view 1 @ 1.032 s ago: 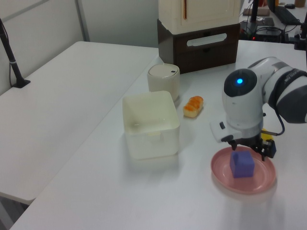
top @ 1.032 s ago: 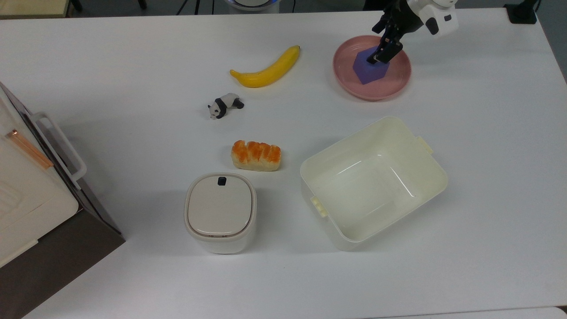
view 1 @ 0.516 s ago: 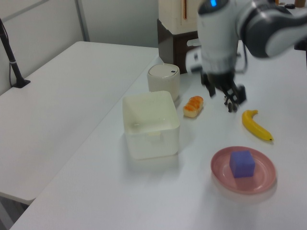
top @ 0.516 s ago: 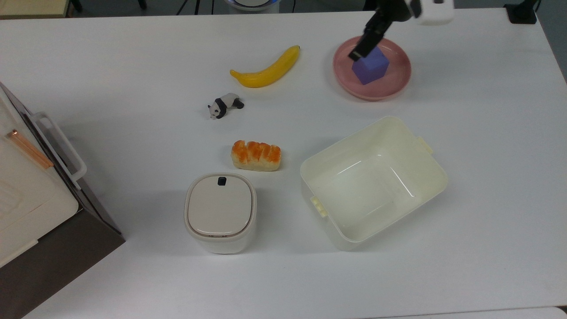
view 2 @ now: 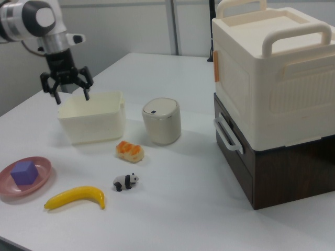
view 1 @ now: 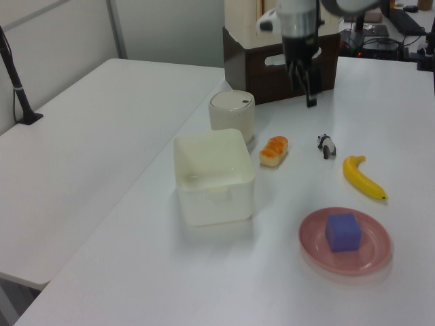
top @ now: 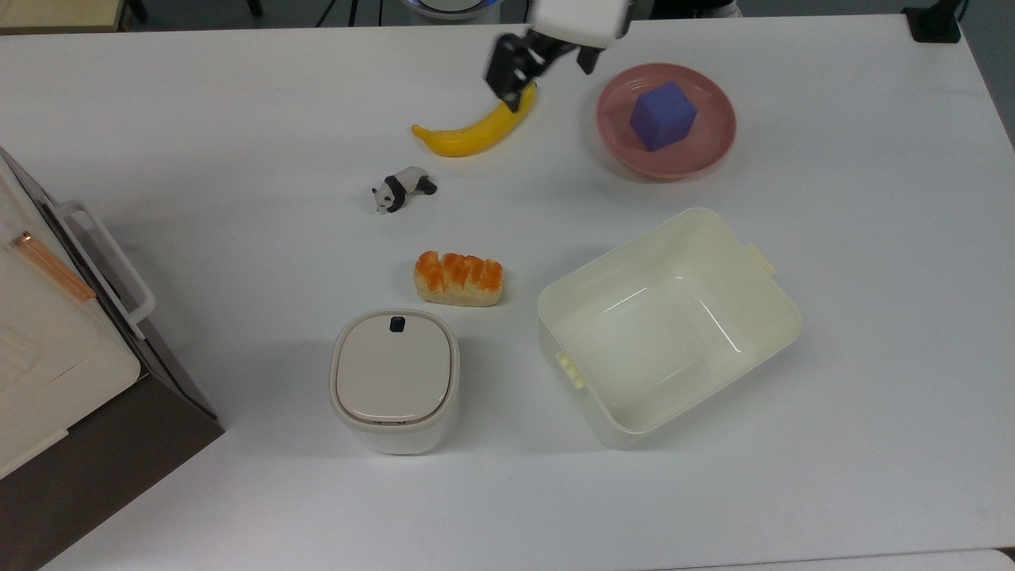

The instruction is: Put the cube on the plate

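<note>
On the pink plate point(top: 698, 151) in the top view sits the cube point(top: 663, 116), alone; the gripper point(top: 530, 67) hangs well apart toward the top view's left, above the banana's point(top: 476, 128) tip. In the left view the cube point(view 1: 342, 232) rests on the plate point(view 1: 378, 257) while the gripper point(view 1: 305, 80) is far back. In the right view the gripper point(view 2: 71, 90) is spread wide and empty, over the cream tub point(view 2: 93, 117); the cube point(view 2: 24, 172) lies well below it on the plate point(view 2: 42, 178).

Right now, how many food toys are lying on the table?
2. The banana lies on the plate's left in the top view, apart from it. The bread toy lies between the lidded bin and the panda figure.
</note>
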You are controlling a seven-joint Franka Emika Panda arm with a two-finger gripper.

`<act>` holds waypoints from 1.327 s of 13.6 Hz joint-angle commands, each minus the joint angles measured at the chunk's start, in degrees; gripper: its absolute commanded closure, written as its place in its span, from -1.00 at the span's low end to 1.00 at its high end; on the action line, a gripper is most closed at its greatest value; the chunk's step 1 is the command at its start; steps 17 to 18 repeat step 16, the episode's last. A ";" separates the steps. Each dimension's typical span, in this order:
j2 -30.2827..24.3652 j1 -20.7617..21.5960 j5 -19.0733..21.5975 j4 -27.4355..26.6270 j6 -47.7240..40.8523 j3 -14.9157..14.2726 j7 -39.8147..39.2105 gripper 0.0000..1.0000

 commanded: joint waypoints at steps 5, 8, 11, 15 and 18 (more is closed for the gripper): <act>-9.51 2.34 4.82 -1.04 -1.28 -14.01 13.37 -1.00; -10.13 2.07 5.00 -1.48 -1.37 -13.92 13.64 -1.00; -9.86 1.98 4.91 -1.48 -1.55 -14.01 13.73 -1.00; -9.86 1.28 4.91 -1.30 -3.22 -14.01 16.36 -1.00; -9.78 1.37 4.91 -1.30 -3.22 -14.01 16.37 -1.00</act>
